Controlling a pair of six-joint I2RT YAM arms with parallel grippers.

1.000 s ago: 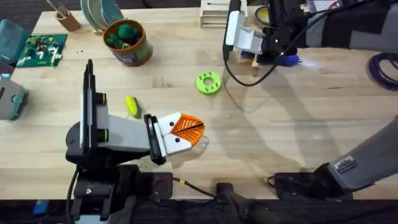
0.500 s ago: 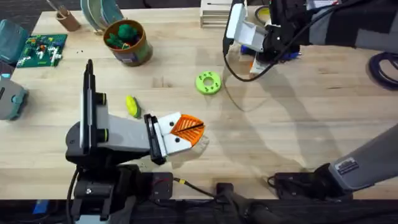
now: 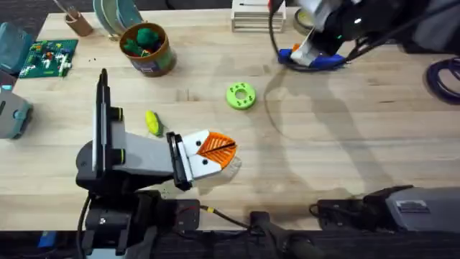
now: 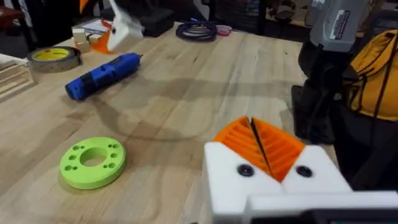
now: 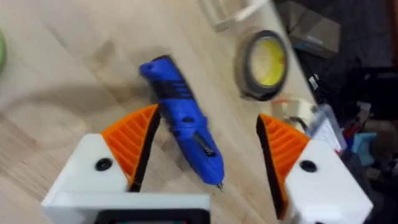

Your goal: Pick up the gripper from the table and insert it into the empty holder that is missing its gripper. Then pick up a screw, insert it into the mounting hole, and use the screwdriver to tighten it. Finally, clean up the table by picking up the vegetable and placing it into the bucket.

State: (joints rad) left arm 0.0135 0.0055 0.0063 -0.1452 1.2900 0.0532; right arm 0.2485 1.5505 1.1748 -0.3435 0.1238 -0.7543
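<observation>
Right pincer spread wide above the screwdriver near the table's far edge; left pincer clenched.

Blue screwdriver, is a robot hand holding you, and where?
No. The screwdriver lies on the table between the right end effector's open fingers, untouched. The left end effector is shut with nothing in it.

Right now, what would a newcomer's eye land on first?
The blue pen-shaped screwdriver lying on the far right of the wooden table, between the right gripper's open orange fingers. Next, the bright green ring disc mid-table, then the left gripper, shut, beside the small yellow-green vegetable.
</observation>
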